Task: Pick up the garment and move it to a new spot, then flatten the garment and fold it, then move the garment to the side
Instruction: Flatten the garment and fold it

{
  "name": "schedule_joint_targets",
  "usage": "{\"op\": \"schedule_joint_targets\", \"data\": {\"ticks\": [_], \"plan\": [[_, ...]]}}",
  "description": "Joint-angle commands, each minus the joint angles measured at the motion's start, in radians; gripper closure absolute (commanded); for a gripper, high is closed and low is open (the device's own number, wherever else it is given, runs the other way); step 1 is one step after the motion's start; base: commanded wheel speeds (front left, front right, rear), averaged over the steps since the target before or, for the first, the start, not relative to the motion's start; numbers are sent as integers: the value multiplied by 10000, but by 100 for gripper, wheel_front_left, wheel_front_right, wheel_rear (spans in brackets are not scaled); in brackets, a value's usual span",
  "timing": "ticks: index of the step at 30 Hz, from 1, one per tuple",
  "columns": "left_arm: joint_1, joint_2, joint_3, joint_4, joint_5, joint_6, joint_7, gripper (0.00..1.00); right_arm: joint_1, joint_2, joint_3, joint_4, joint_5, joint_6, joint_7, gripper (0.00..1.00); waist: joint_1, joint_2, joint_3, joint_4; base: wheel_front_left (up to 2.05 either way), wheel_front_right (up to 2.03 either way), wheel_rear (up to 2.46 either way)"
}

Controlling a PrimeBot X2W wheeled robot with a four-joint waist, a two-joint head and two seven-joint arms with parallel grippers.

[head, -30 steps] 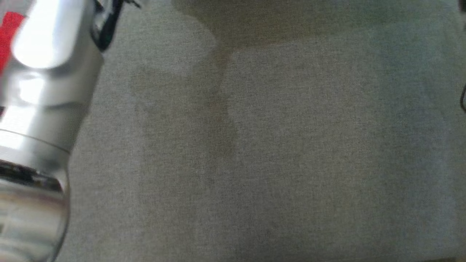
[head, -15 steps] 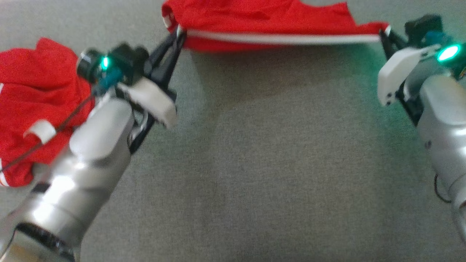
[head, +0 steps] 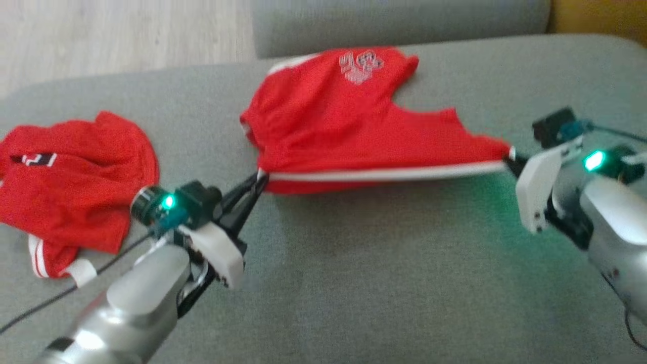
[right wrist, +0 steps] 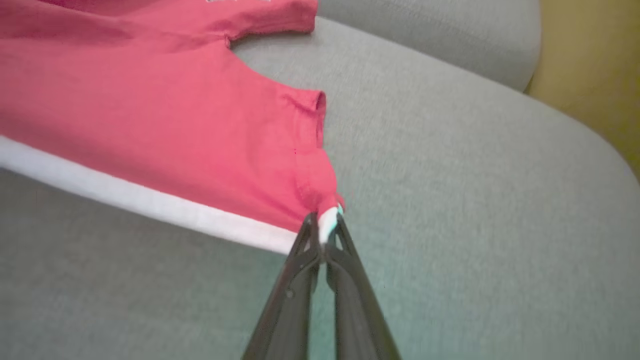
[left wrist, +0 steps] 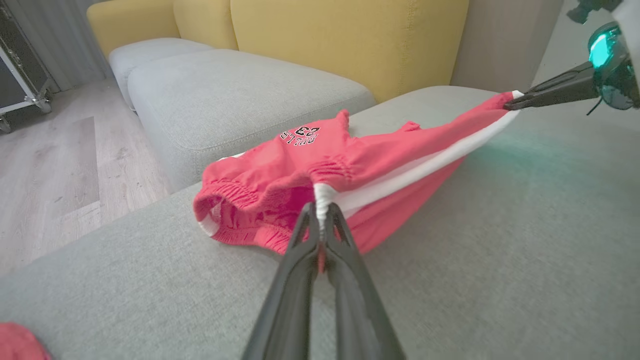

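A red garment with a white band along its near edge is stretched between two robot grippers over a wide grey cushion. The left gripper has its two long dark fingers pressed together on one end of the white band, where the cloth bunches at a gathered waistband. The right gripper is closed in the same way on the other end of the band, pinching a small white corner between its fingertips. The band runs taut and nearly straight from one gripper to the other, lifted just off the cushion. The rest of the garment slopes away from the robot and lies on the cushion near its far edge, with a pale printed logo on the farthest part.

A green light glows on each wrist. A second red garment lies crumpled on the same cushion to the robot's left, well apart from the held one. Beyond the cushion are a pale wooden floor, another grey cushion and a yellow sofa back.
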Motion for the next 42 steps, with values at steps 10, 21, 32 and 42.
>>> {"op": "schedule_joint_targets", "data": {"ticks": [10, 21, 32, 42], "plan": [[1129, 707, -293, -837, -336, 107, 151, 100, 1287, -2140, 1995, -2563, 2774, 63, 1995, 100, 2, -1, -1697, 13, 0, 0, 0], [2556, 1331, -581, -2945, -813, 613, 832, 100, 2318, -3682, 2472, -4317, 4105, 63, 3044, 100, 2, -1, -2233, 197, 0, 0, 0], [2510, 1650, -73, -4462, -928, 1636, 930, 100, 1725, -3678, 1471, -4578, 2926, 63, 1363, 100, 2, -1, -1889, 414, 0, 0, 0], [1634, 1389, 414, -4453, -785, 2129, 808, 100, 431, -2917, 267, -3712, 1839, 63, 645, 100, 2, -1, -762, 981, 0, 0, 0]]}}
